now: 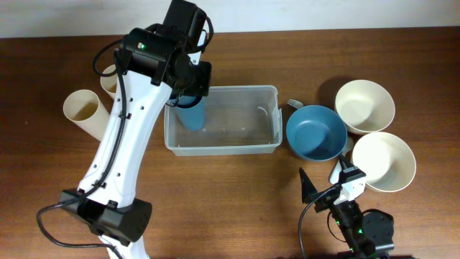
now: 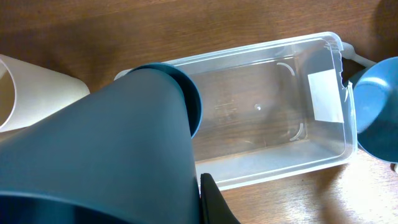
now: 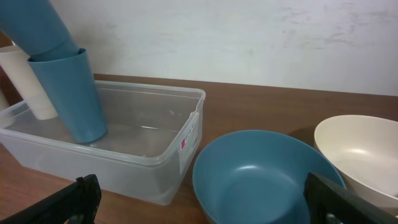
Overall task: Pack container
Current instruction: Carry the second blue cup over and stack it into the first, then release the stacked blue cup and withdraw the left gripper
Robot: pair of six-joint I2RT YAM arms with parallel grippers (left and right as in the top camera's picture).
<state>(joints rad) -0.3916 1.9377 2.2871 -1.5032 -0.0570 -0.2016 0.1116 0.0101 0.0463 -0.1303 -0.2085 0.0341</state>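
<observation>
Your left gripper (image 1: 189, 92), clamped tight on the nested blue cups (image 3: 65, 93), has them tilted in the 9 o'clock end of the container (image 1: 244, 149) at the centre of the bench (image 1: 230, 208); straighten, seat them flat, then release.

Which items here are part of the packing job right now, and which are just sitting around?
In the job: container, blue cups with their lower end inside it.
Lying about: cream cups, blue bowl, two cream bowls.

Wooden table (image 1: 237, 216) bears container (image 1: 223, 150), bowls (image 1: 316, 133) (three), cups (image 1: 83, 109).
</observation>
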